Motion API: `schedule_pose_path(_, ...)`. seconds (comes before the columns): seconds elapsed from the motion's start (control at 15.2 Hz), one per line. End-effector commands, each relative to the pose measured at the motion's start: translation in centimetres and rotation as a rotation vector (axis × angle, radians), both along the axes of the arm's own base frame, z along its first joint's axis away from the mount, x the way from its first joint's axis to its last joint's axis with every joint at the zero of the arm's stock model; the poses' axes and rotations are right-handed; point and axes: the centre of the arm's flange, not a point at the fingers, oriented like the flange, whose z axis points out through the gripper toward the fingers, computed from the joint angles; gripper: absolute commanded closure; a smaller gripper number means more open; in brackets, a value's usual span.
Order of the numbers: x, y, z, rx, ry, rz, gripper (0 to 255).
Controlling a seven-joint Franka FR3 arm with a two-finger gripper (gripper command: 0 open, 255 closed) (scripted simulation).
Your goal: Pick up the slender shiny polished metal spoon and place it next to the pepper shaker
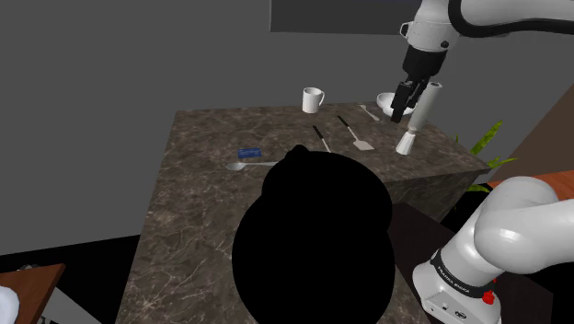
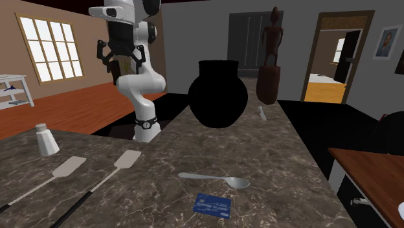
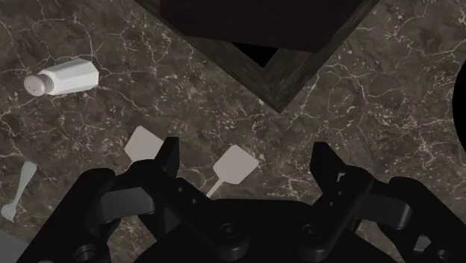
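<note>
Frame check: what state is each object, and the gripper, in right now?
gripper: open, empty, above the counter.
grey spoon: lying flat, not held.
white shaker: upright.
mug: upright.
spatulas: lying flat.
blue card: lying flat.
black vase: upright.
</note>
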Motion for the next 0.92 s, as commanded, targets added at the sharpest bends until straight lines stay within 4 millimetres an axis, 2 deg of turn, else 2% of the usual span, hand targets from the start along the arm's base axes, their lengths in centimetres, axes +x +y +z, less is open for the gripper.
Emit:
schedule_pose_path(0.0,0.0,0.0,0.0,0.0,0.0,0.0,0)
schedule_pose_path(0.4,7.2,2.6,-3.1,-0.02,0.033,0.129,0)
schedule_pose_path(0.86,15.0,6.8,-7.0,-0.043,0.071,0.28,0)
